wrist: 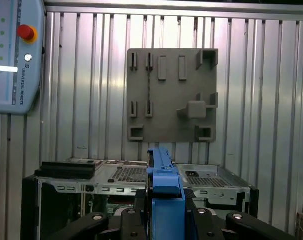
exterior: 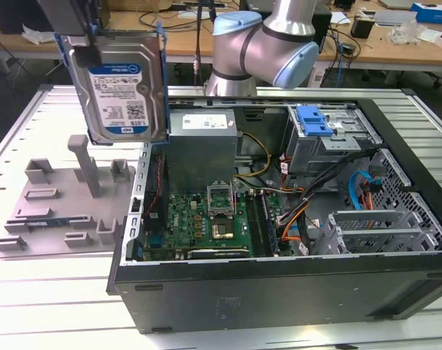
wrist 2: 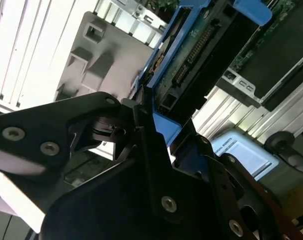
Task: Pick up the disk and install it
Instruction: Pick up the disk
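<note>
disk [exterior: 119,87] clamped upright between fingers [wrist 2: 149,145]; aloft, near grey fixture plate [exterior: 53,211]

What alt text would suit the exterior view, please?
The hand holds the disk nearly upright in the air. On the table, a grey plate lies to the exterior view's left of an open computer case; the arm stands behind.

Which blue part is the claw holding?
The blue carrier frame around the silver-grey hard drive; the blue plastic latch tab sits on the case's drive cage.
</note>
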Motion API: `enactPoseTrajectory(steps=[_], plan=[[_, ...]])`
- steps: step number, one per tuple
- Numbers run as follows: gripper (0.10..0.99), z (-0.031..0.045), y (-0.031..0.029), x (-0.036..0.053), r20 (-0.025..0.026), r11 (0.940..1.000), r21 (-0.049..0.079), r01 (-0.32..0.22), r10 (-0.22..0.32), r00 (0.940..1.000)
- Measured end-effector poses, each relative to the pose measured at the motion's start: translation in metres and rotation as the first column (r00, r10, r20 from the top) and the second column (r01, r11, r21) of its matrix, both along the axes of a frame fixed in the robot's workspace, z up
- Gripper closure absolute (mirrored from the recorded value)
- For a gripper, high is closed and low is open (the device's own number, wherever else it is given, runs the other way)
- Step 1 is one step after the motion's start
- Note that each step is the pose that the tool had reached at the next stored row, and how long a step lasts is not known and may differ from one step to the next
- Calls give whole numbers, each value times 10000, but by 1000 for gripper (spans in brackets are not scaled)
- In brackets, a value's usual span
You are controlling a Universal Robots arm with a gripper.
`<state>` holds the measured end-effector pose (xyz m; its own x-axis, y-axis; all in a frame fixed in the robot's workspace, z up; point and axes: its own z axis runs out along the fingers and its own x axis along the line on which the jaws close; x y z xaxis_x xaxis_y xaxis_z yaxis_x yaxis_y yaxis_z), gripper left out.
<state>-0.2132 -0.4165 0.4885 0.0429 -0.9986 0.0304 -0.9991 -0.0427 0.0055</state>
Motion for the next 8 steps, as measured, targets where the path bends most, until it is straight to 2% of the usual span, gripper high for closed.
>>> enactPoseTrajectory(steps=[3,8], plan=[[718,0,-36,101,-1,10000,-1,3,-3,10000],[718,0,-123,337,-1,10000,0,2,-2,10000]])
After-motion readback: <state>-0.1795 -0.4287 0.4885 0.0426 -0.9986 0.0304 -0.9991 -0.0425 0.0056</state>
